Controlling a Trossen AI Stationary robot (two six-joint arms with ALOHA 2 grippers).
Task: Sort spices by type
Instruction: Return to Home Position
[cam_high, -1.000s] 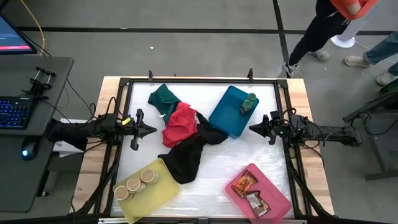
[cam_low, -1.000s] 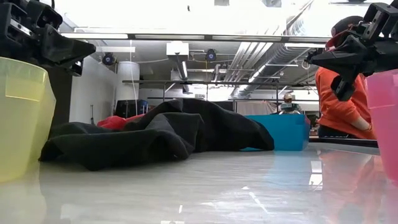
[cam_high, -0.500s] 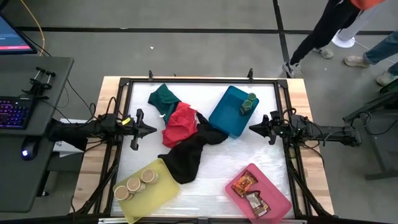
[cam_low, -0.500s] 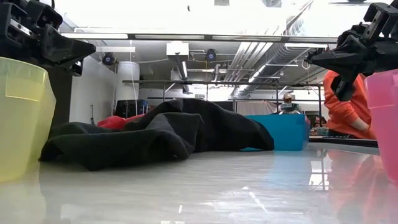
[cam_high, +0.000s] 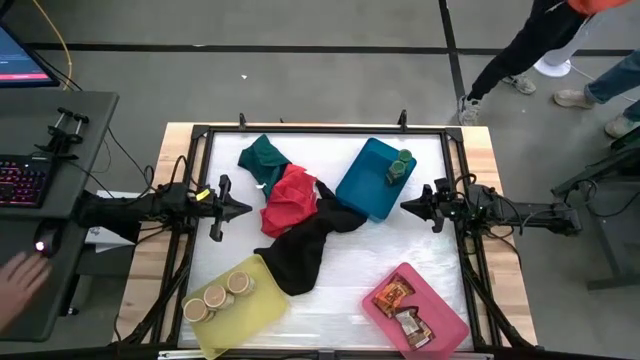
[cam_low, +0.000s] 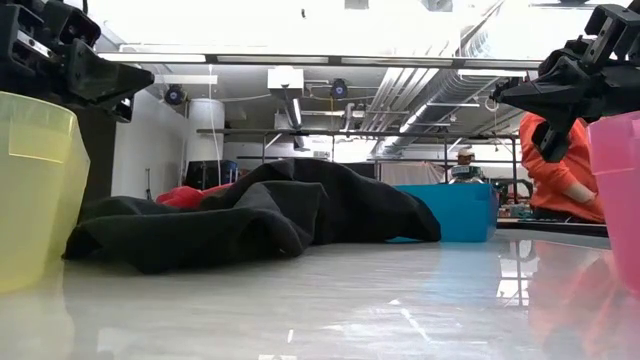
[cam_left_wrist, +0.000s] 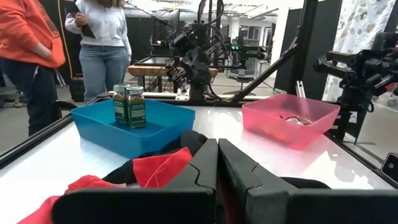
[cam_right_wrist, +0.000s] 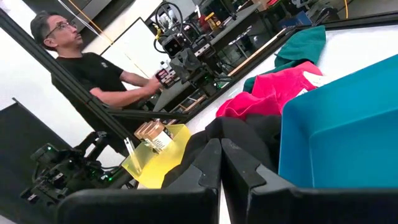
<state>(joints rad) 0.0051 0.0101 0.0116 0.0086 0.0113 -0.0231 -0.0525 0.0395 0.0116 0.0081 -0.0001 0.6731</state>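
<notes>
The left gripper (cam_high: 246, 209) hangs over the left side of the table (cam_high: 400, 255), its fingers (cam_left_wrist: 205, 165) pressed together with nothing between them. Toward the near edge from it, and a little to its left, lies the yellow tray (cam_high: 265, 300), which holds three jars with tan lids (cam_high: 215, 297) standing in a row.

Just ahead of the left gripper's tips the cloths are heaped. The red cloth (cam_high: 290, 197) is nearest the tips. The green cloth (cam_high: 262, 158) lies beyond it toward the far edge. The black cloth (cam_high: 300, 252) trails from the heap toward the near edge, and its end touches the yellow tray.

Between the heap and the right gripper (cam_high: 404, 207) sits the blue tray (cam_high: 362, 188), set at an angle. The black cloth laps against its near side. Two jars with green lids (cam_high: 400, 165) stand upright in it, side by side, at the end closest to the right gripper.

The right gripper hovers at the right side of the table, pointing at the blue tray. Its fingers (cam_right_wrist: 208, 163) are clenched on nothing. Toward the near edge from it lies the pink tray (cam_high: 445, 322), with two brown-and-orange packets (cam_high: 392, 296) lying flat inside.
</notes>
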